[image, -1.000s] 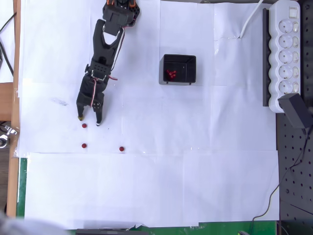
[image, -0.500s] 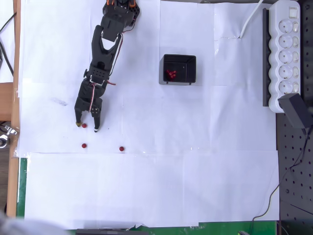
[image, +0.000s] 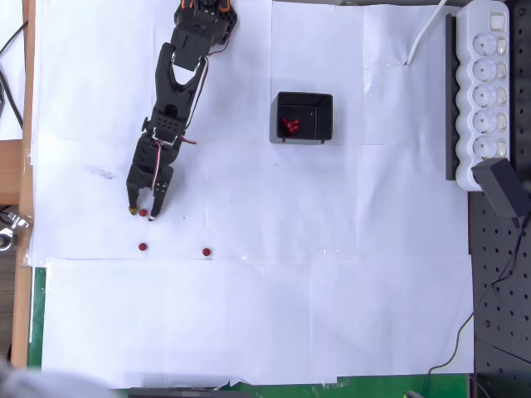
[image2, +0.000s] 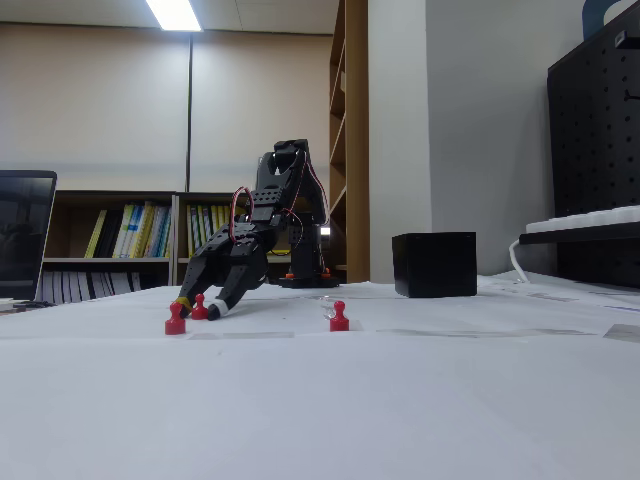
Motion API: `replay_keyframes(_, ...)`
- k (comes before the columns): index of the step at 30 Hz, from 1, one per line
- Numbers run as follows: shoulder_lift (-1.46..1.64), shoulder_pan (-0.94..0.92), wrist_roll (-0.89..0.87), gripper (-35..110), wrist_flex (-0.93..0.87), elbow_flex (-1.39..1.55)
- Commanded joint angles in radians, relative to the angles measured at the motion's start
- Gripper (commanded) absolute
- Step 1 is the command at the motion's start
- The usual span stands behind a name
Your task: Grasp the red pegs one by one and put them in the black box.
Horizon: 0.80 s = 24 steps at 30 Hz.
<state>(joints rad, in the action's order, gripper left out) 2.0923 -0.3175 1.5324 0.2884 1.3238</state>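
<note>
So the gripper (image: pixel 142 212) is down on the table near its left edge, fingers narrowly apart around one peg (image: pixel 143 212), not pinched yet by the look of it. Two more pegs (image: pixel 143 246) sit toward the front. The box (image: pixel 304 117) holds several already. Next: close, lift, carry right.

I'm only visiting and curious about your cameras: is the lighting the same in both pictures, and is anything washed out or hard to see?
Overhead view: bright, even light, the white paper nearly washed out, shadows faint, the pegs inside the black box just visible. Fixed view: low and dimmer, a ceiling light glaring at the top, the gripper dark against the bookshelf and white table, red pegs still sharp.
</note>
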Motion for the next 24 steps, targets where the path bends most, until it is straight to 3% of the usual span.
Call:
replay_keyframes(1,0.012,-0.008,0.008,0,-0.003,0.023)
replay_keyframes(7,-0.048,0.002,0.038,0,-0.166,0.029)
replay_keyframes(19,-0.557,0.206,0.308,0,-1.443,0.371)
replay_keyframes(24,-0.701,0.433,0.371,0,-1.807,0.552)
